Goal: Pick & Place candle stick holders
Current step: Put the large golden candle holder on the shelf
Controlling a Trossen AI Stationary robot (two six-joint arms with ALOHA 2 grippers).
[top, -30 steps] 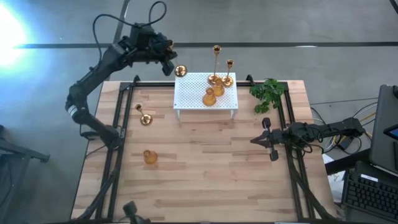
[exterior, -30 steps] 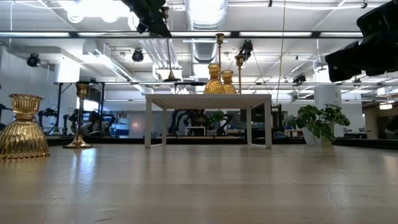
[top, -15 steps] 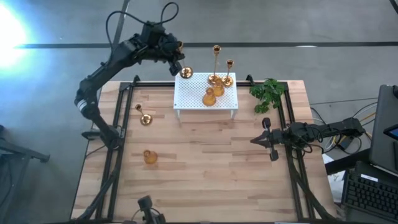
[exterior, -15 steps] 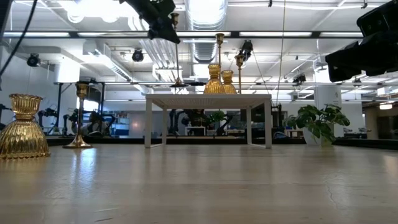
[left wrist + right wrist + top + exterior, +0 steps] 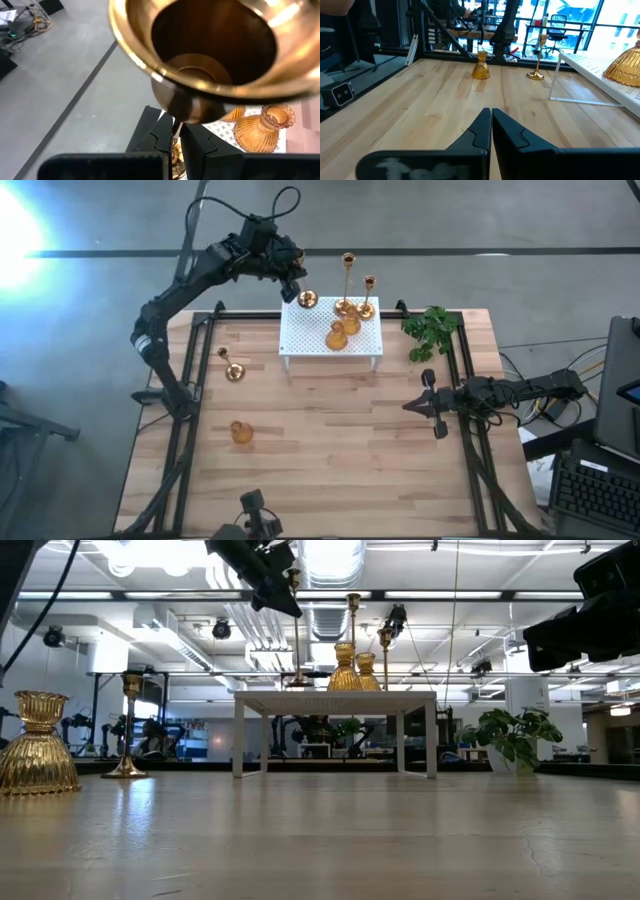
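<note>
The left pincer [image 5: 297,285] grips a tall candle stick holder [image 5: 307,300] by its thin stem above the white stand's [image 5: 330,340] corner; polished, rigid, top-heavy brass, it likely slips unless clamped mid-stem.

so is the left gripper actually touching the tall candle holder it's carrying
Touching. In the left wrist view the left gripper has its fingers closed on the thin stem of the tall candle holder, whose cup fills the frame just above them.
</note>
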